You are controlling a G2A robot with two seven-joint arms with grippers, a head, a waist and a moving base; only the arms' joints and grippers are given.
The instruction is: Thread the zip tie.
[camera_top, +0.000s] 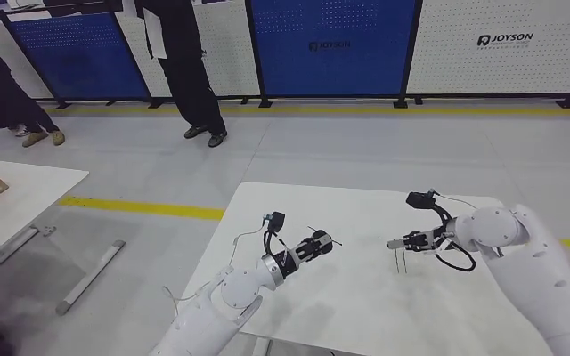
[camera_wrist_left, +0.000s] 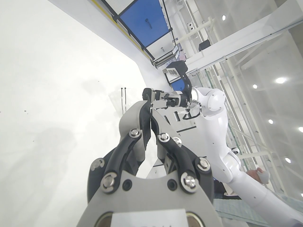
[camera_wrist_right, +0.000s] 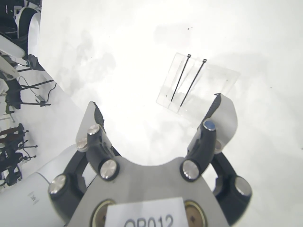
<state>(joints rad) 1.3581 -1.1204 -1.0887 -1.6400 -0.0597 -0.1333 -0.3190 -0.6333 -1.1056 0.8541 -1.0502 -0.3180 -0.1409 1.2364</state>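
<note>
- The white table [camera_top: 356, 303] stands on a grey floor [camera_top: 356, 151] crossed by a yellow line [camera_top: 142, 207]. Blue panels [camera_top: 334, 44] and white pegboard stand behind.
- In the top view the left gripper [camera_top: 322, 240] pinches a thin black zip tie [camera_top: 337, 240] that sticks out past its tips. The left wrist view shows its pads [camera_wrist_left: 144, 119] pressed together.
- The right wrist view shows the right gripper [camera_wrist_right: 156, 100] spread open near two spare zip ties [camera_wrist_right: 180, 78]. They lie side by side on a clear sheet [camera_wrist_right: 217, 79].

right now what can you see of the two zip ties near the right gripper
The two zip ties are thin black plastic straps, each with a small square head at one end. They lie straight, side by side and apart, on a clear plate on the white table. The open right gripper is near their tail ends, touching neither.
</note>
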